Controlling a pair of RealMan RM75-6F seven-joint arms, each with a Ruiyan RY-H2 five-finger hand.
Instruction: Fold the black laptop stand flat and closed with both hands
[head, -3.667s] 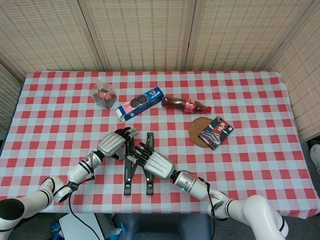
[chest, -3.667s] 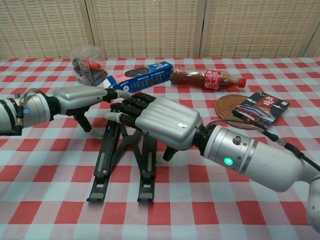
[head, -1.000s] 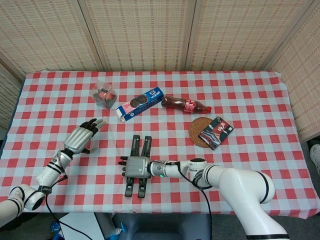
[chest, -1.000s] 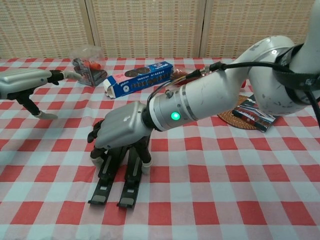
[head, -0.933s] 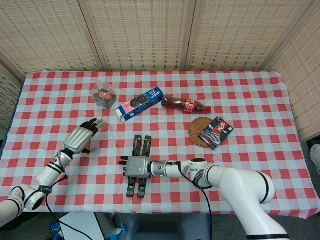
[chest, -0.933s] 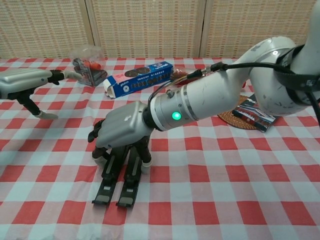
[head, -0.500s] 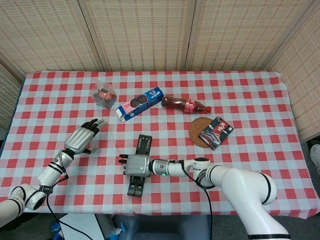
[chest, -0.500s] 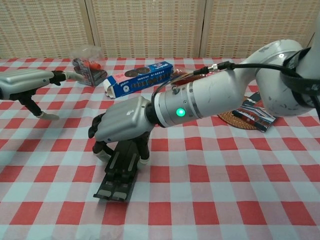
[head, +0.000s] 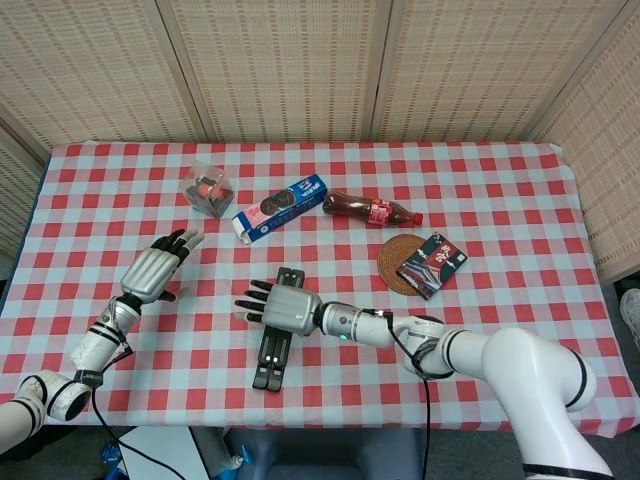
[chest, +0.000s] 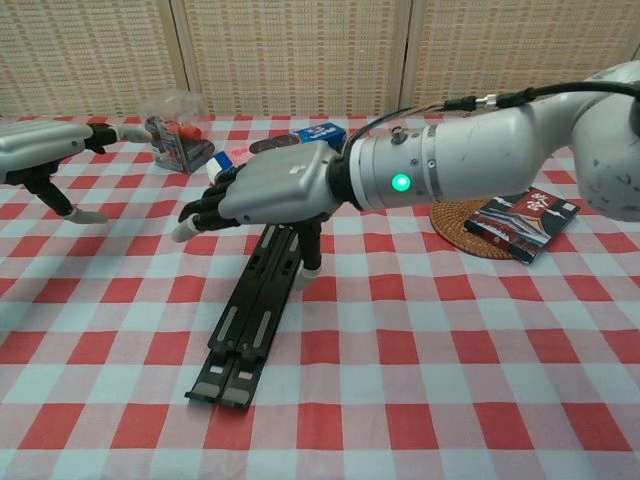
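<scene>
The black laptop stand (head: 272, 350) lies flat on the checked cloth, its two bars closed side by side, and runs from near the table's front edge toward the middle (chest: 252, 318). My right hand (head: 285, 307) hovers over the stand's far end, palm down and holding nothing, fingers spread toward the left. In the chest view the right hand (chest: 275, 190) is raised above the bars, its thumb hanging down beside them. My left hand (head: 155, 270) is well off to the left with fingers stretched out and nothing in it; the chest view shows this left hand (chest: 40, 145) at the left edge.
Behind the stand lie a blue biscuit box (head: 280, 207), a cola bottle (head: 372, 209) and a clear box with red contents (head: 208, 189). To the right a round woven coaster (chest: 458, 214) carries a black packet (chest: 522, 222).
The stand's two bars have closed together into one flat strip. My right hand has lifted off them and shifted toward the far end; my left hand has drawn a little further away.
</scene>
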